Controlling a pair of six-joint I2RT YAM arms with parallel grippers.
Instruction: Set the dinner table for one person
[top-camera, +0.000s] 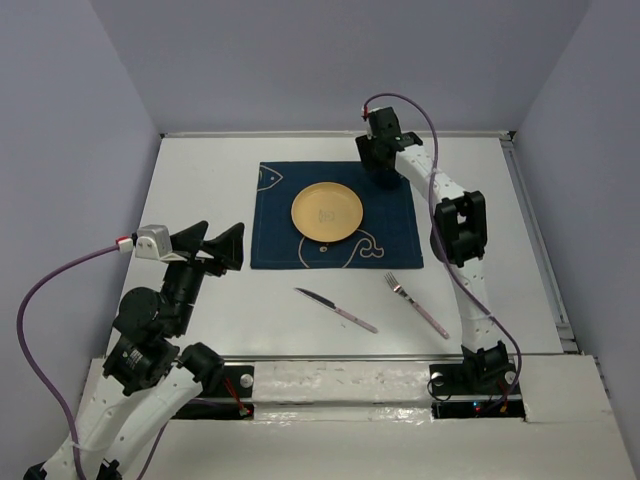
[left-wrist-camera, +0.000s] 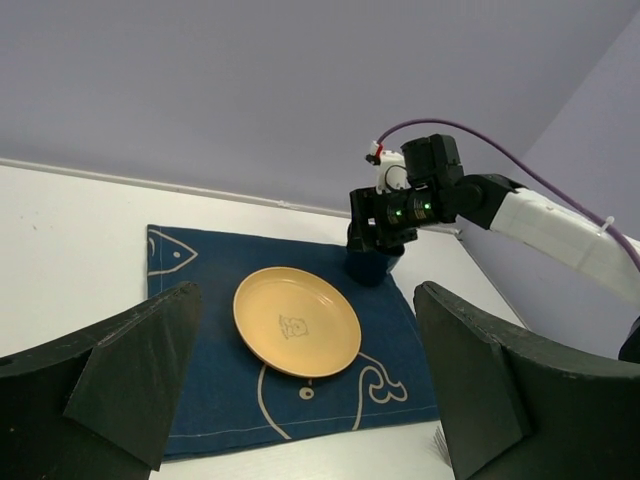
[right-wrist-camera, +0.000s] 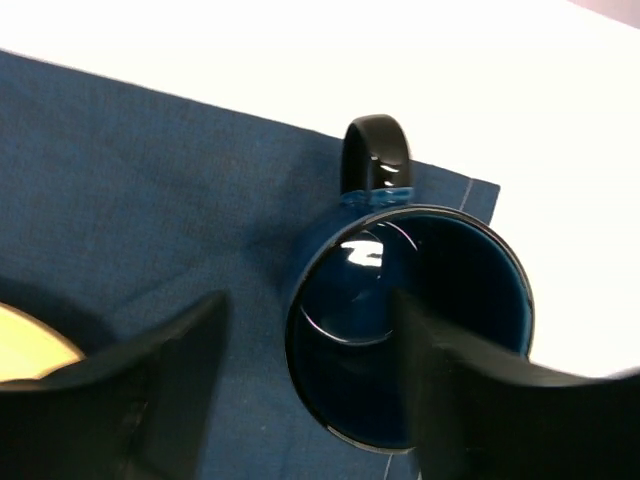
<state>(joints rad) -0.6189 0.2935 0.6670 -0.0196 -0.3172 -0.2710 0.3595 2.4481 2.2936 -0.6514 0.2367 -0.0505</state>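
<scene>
The white dinner table (top-camera: 200, 190) is spread beneath both arms; a blue whale-print mat (top-camera: 275, 240) with a yellow plate (top-camera: 327, 211) is laid toward its far edge; a dark blue mug (right-wrist-camera: 440, 260) at the mat's far right corner is straddled by the right gripper (right-wrist-camera: 308, 298), jaws released, one finger inside; the left gripper (top-camera: 212, 243) is held spread near the left edge; a knife (top-camera: 335, 309) and fork (top-camera: 415, 304) are laid by the near edge.

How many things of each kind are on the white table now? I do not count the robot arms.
mat: 1
plate: 1
mug: 1
knife: 1
fork: 1
Total: 5 things on the table
</scene>
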